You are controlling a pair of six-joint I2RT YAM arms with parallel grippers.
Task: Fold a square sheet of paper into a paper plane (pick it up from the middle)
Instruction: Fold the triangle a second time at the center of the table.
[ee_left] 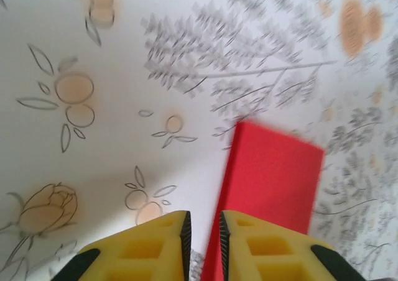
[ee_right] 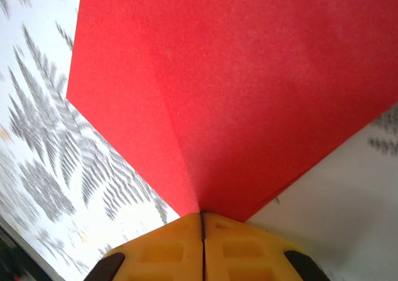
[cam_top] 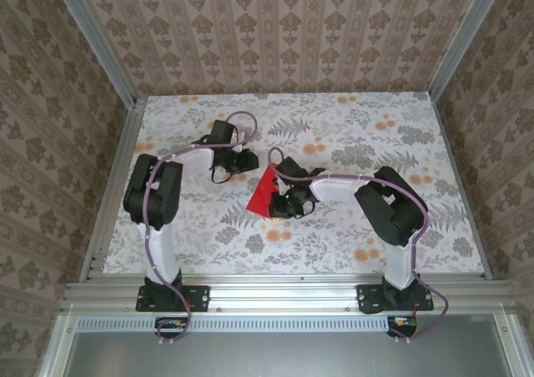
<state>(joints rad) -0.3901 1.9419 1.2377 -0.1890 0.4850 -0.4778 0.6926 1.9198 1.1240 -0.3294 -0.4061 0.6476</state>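
Right pincer (ee_right: 202, 222) is clenched tight on the sheet of paper (ee_right: 249, 94), jaws fully together right where a crease runs into the red edge, so it's grasping the sheet at the fold line. From the wrist view the paper fans out from that pinch in two flattish panels meeting at the crease, so it's partly folded and nowhere near a dart yet. From above, the sheet sits around the middle of the desk (cam_top: 375, 235) and looks propped at an angle rather than lying flat, though that's hard to be sure of. Left pincer (ee_left: 204, 228) is released, with a narrow gap between its jaws and nothing in it, hanging just beside the sheet's edge and apparently not touching. As for doing this step well, best guess: the right side should pin the crease end in place and not tug, since paper this thin will likely tear or slide out. The left side should come in low on the loose panel, line the edges up first, and only then press along the crease. Squashing before the edges match would probably bake in a crooked fold.
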